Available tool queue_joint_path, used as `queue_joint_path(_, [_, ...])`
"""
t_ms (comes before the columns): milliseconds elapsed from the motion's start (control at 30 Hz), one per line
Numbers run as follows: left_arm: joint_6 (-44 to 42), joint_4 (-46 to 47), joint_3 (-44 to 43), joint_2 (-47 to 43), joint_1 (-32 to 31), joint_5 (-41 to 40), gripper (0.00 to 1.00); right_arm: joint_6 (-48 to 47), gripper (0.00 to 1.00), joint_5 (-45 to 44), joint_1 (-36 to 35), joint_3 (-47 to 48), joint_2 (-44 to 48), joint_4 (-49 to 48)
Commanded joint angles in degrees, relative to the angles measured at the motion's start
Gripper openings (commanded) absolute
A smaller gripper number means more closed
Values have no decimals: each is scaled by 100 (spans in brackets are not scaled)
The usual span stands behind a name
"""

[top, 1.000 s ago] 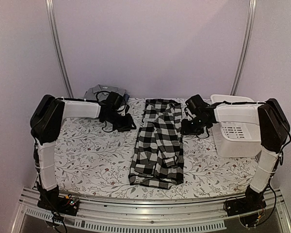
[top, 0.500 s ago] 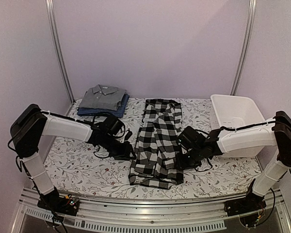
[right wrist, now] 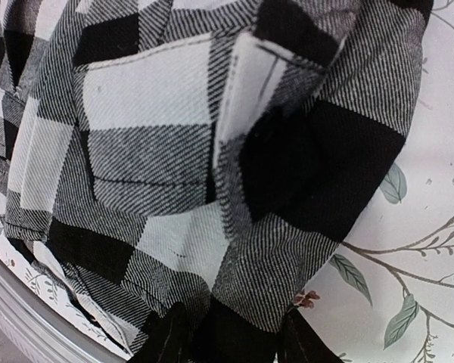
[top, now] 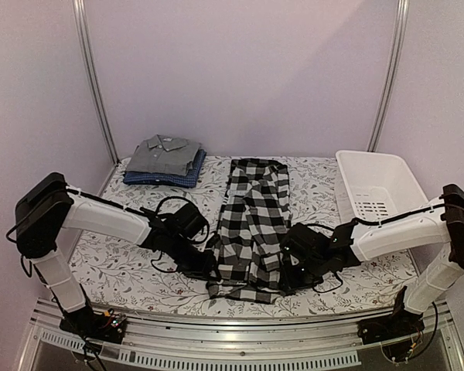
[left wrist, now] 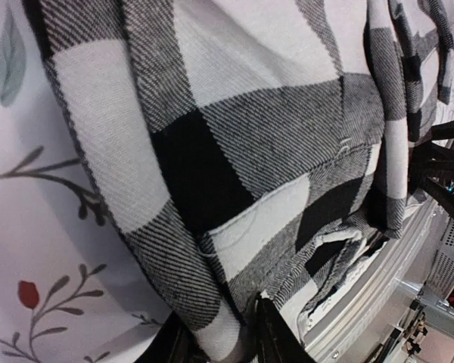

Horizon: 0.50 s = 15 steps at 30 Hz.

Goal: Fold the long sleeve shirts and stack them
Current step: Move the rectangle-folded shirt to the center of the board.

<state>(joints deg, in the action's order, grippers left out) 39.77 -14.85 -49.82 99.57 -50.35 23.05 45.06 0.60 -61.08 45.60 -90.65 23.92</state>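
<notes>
Check shirt [top: 251,224] lies flat mid-table as a long narrow strip, folded lengthwise, collar end at the far edge and hem end near the front edge. Hem end is rumpled, with loose layers and a cuff bunched at the near corners. Left gripper [top: 206,264] sits low at the near-left corner of the strip. In the left wrist view its fingers [left wrist: 268,340] are narrow and stand part open around a small tip of checked cloth, so it is not yet holding the shirt edge. Right gripper [top: 288,272] sits low at the near-right corner. In the right wrist view its fingers [right wrist: 166,336] stand further apart, with a dark fold of the hem lying loose between them, so it does not grip the shirt either. Both arms reach in from the sides, stretched low over the table [top: 139,247], roughly mirroring each other across the strip. Cloth near both grippers is lifted slightly into folds; the rest of the strip stays flat on the floral tabletop. Grey shirt [top: 166,153] is folded, collar up, at the far-left corner, stacked on the folded blue shirt [top: 161,179], whose edges show beneath on the near and right sides. The stack is well apart from the check shirt. White basket [top: 371,157] stands at the right side of the table, beside the strip but not touching it, behind the right arm. Metal rail [top: 240,328] runs along the front edge just past the hem.
</notes>
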Motion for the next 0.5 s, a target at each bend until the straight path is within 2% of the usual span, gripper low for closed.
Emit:
queue_joint_path(0, [379, -293, 127, -116, -470, -52, 27, 133, 39, 238, -71, -447, 129, 516])
queue_joint_path(100, [665, -280, 173, -160, -706, -68, 27, 174, 41, 265, -71, -649, 434, 629])
queue_joint_path(233, [885, -308, 220, -398, -771, -195, 27, 252, 49, 256, -39, -771, 830, 641])
queue_joint_path(367, [855, -395, 111, -591, -698, -392, 36, 431, 59, 222, 58, -783, 1136, 516])
queue_joint_path(467, [814, -194, 131, -610, -548, -234, 40, 586, 63, 268, 225, -889, 1395, 161])
